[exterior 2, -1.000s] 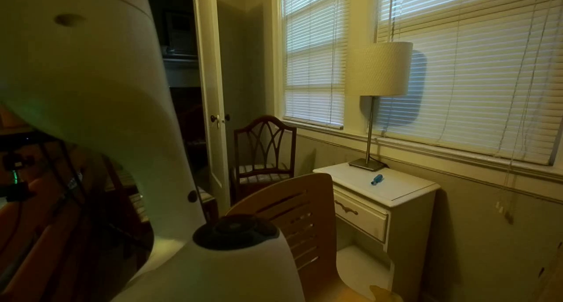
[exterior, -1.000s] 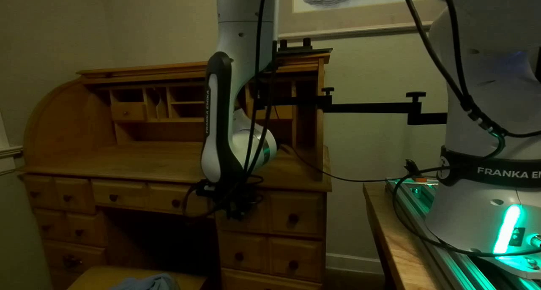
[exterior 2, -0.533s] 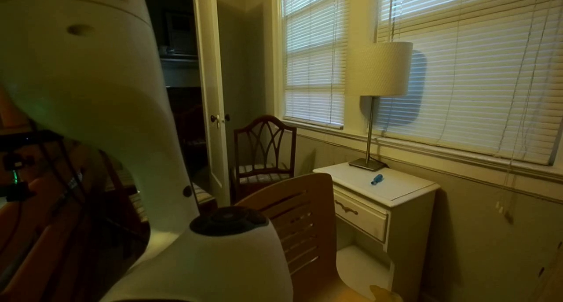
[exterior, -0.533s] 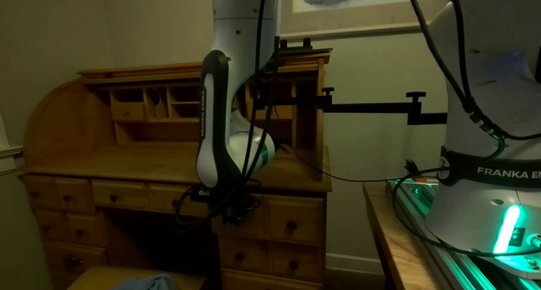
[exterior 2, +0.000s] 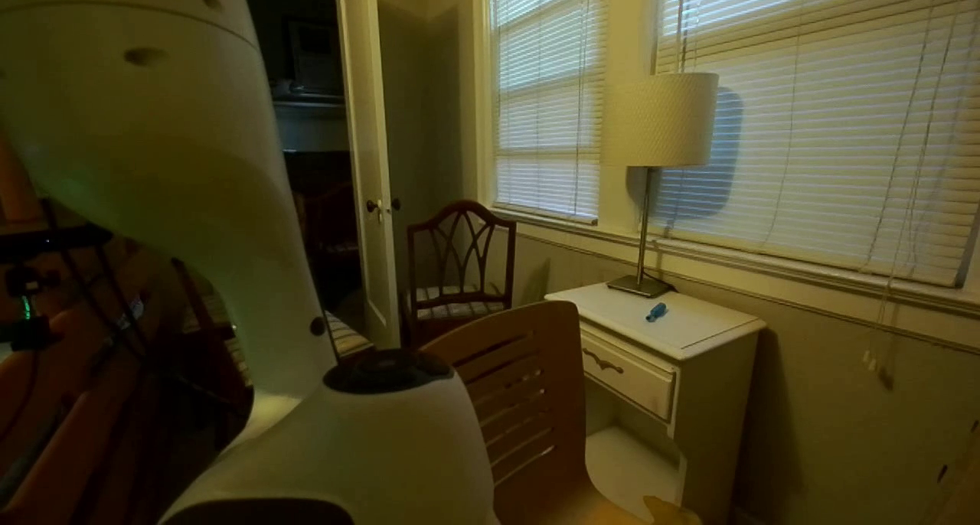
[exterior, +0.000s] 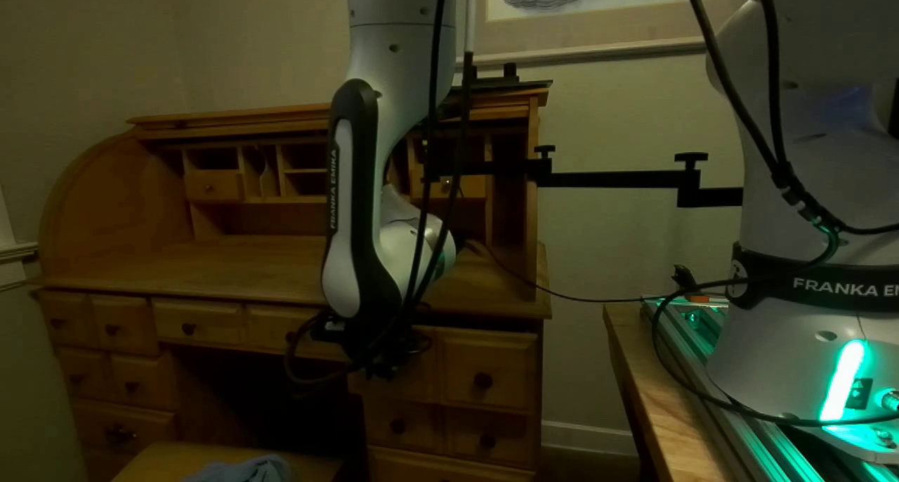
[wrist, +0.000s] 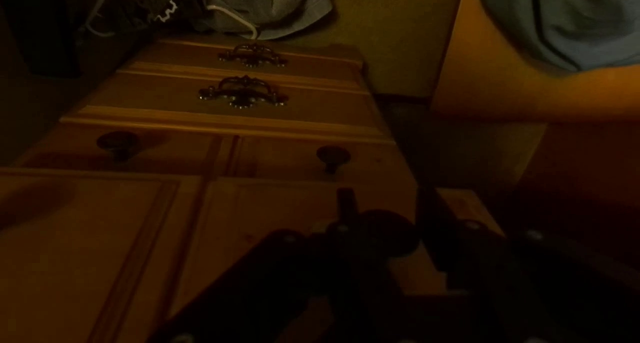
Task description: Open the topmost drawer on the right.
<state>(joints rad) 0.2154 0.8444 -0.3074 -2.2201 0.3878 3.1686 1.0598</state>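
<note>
The topmost drawer (exterior: 460, 352) of honey-coloured wood is the upper one in the right-hand stack of the roll-top desk. It stands a little way out, with a dark gap under the desktop. My gripper (exterior: 383, 369) is at its left half, low in front of it. In the wrist view the drawer front (wrist: 85, 253) fills the lower left, and the gripper's dark fingers (wrist: 385, 198) stand on either side of a round dark knob (wrist: 392, 230), seemingly touching it. That picture is very dark. The drawer's right knob (exterior: 482, 381) is free. The drawer's inside is hidden.
Lower drawers (exterior: 488, 426) with knobs sit beneath. A chair seat (exterior: 158, 461) with blue-grey cloth (exterior: 242, 469) stands left of them. A cable (exterior: 295, 376) loops by the gripper. A wooden chair (exterior 2: 536, 379) and white side table (exterior 2: 689, 330) show in an exterior view.
The topmost drawer has come outward from the desk, and the gap above it has grown. My gripper and arm have moved out with it, shifting left and slightly down in an exterior view.
</note>
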